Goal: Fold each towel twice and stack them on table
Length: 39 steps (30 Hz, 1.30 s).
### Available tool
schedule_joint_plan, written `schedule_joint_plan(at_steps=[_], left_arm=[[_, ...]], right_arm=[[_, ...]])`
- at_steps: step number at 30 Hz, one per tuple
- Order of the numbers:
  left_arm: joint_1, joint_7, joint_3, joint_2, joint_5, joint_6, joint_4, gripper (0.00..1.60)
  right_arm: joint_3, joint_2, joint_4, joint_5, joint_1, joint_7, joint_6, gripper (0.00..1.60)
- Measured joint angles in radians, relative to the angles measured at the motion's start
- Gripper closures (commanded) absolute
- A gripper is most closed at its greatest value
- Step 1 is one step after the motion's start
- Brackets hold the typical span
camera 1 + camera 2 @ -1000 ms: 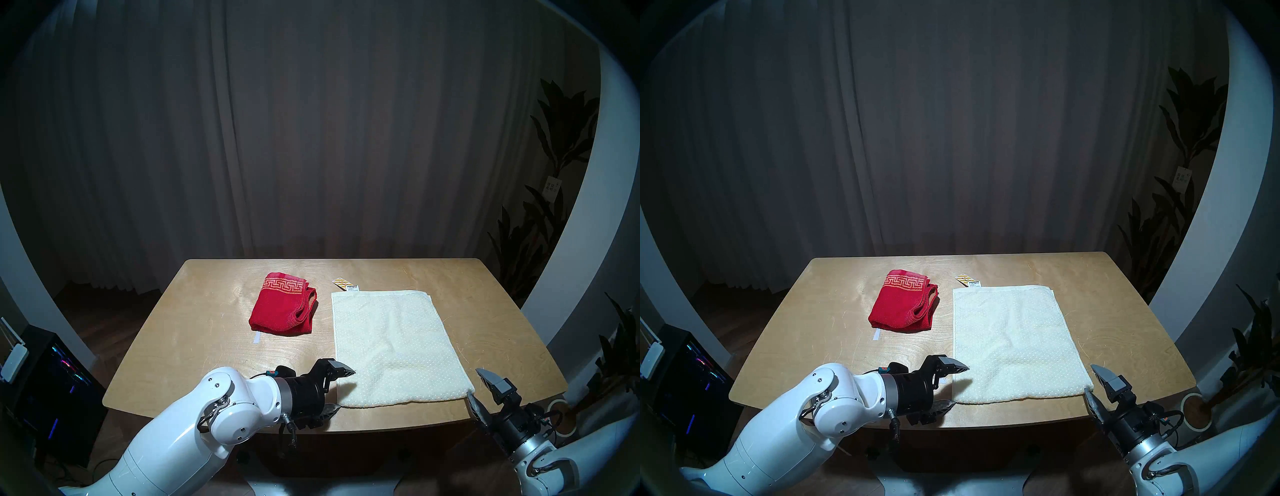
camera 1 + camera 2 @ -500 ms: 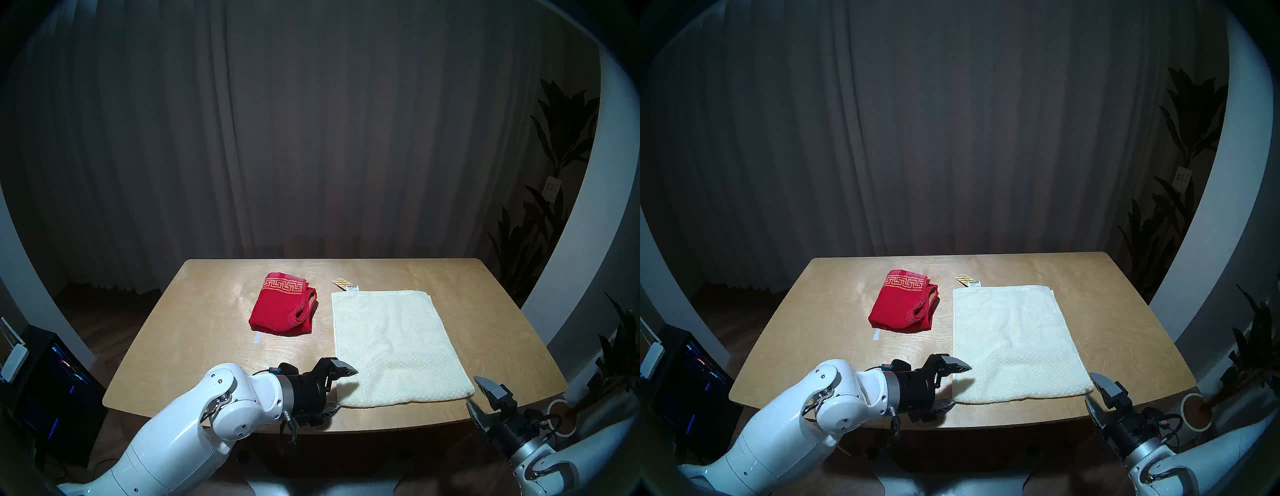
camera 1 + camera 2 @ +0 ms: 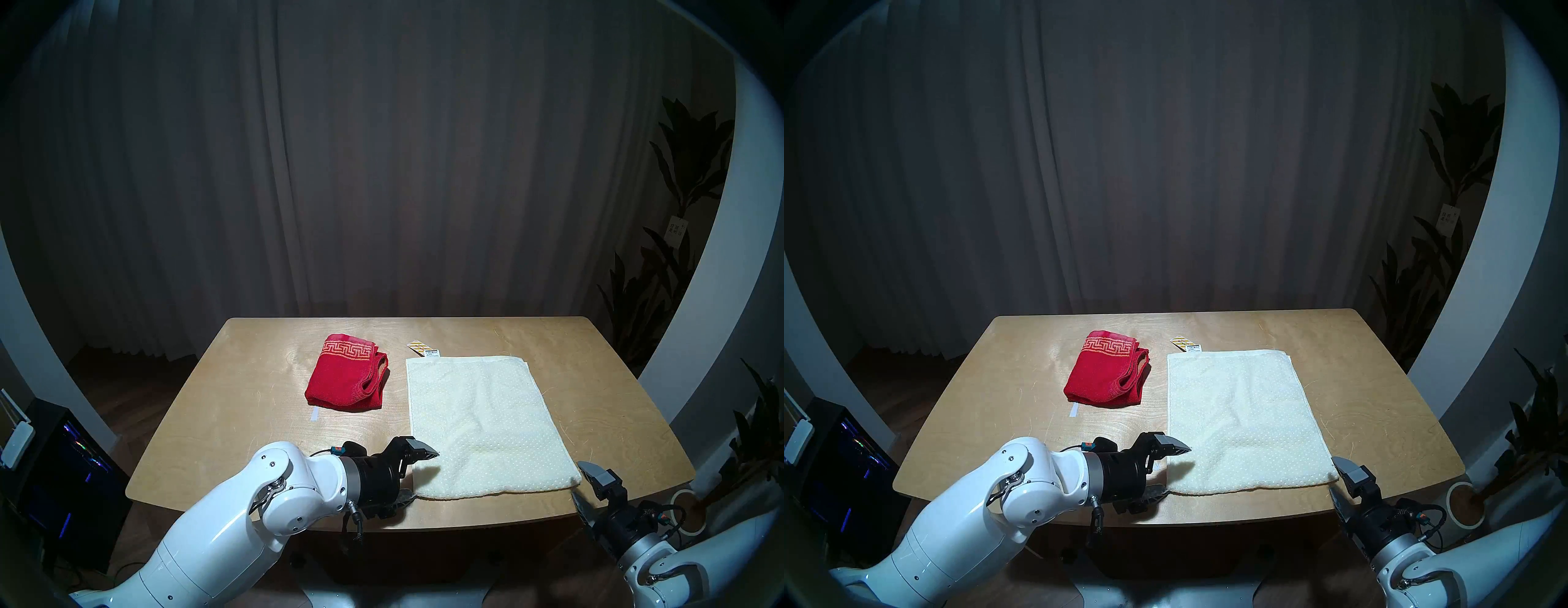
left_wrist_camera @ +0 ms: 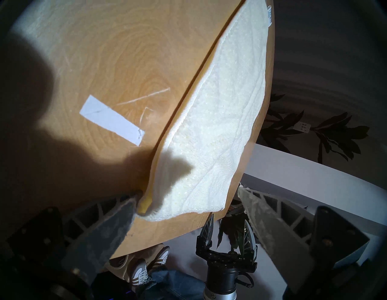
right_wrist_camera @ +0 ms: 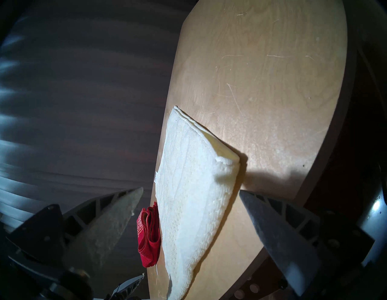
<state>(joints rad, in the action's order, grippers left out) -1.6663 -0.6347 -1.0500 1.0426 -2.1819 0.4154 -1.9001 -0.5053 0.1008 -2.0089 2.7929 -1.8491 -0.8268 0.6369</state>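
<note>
Now: both claws poised at the cream towel's near corners

Currently the left claw (image 3: pixel 418 475) gapes around the near-left corner of the cream towel (image 3: pixel 479 424), lower finger at desk (image 3: pixel 237 424) level; the right claw (image 3: pixel 587 484) hangs released just off the near-right corner. The red towel (image 3: pixel 345 375) lies folded toward the far edge. Likely risk: pinching only the top layer, so the doubled towel peels apart when lifted.

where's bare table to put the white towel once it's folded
Bare patches on the table: the whole left side beside the red towel, the far strip behind both towels except for the paper tag, and the right edge past the white towel. Crowded: the near edge, where the open left claw and open right claw flank its corners.
</note>
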Motion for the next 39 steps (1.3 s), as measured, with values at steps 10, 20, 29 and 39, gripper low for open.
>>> schedule_joint_plan(at_steps=[10,20,29,39], left_arm=[[0.033,0.005,0.009,0.016,0.011,0.027,0.036,0.00],[0.071,0.007,0.027,0.025,0.021,0.069,0.069,0.16],[0.087,0.003,0.041,0.027,0.030,0.094,0.100,0.50],[0.092,-0.008,0.045,0.025,0.038,0.107,0.104,0.98]], right_arm=[[-0.062,-0.002,-0.048,0.004,-0.008,0.126,0.057,0.00],[-0.130,-0.002,-0.069,-0.035,-0.022,0.256,0.079,0.00],[-0.189,-0.003,-0.077,-0.078,-0.051,0.344,0.075,0.21],[-0.261,-0.003,-0.076,-0.111,-0.109,0.403,0.050,0.88]])
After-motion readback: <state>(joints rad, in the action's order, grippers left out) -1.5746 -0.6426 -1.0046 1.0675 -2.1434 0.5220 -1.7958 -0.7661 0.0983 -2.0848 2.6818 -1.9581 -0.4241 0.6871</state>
